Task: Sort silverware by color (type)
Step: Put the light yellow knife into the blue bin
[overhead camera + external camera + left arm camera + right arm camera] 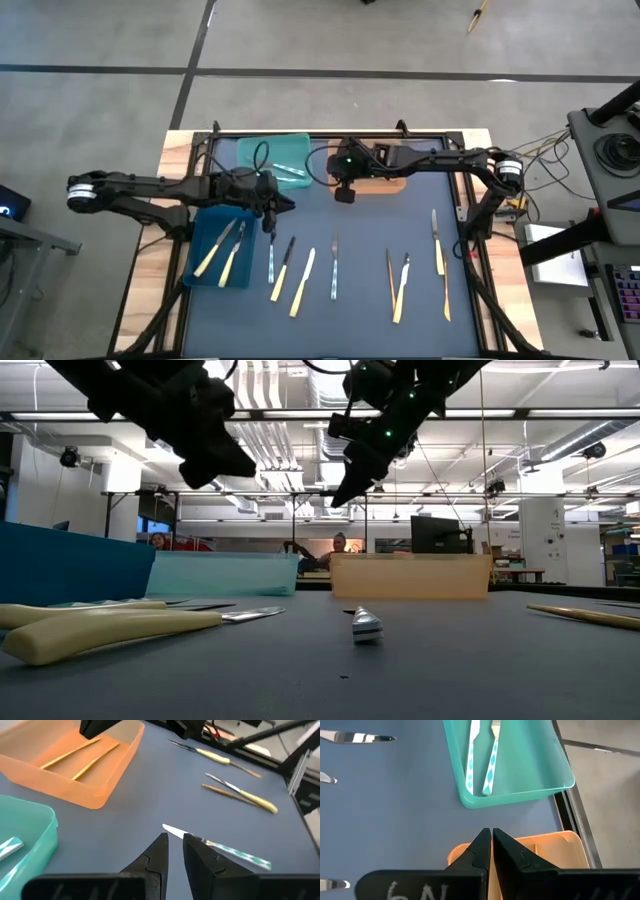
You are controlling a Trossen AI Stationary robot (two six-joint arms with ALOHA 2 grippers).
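Six pieces are binned; about eight lie in the frame's lower half. Your left end effector [272, 213] is narrow and empty, the right end effector [343, 194] closed, empty.

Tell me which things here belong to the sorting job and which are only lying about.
Job: loose silverware on the mat; silverware already in the dark blue bin, teal bin and orange bin.
Lying about: cables; black monitor behind the table.

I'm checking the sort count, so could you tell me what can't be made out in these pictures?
High view: right arm covers part of the orange bin, hiding its contents.
Low view: teal bin wall hides what's inside.
Right wrist view: picture edge cuts off a silver knife's handle.
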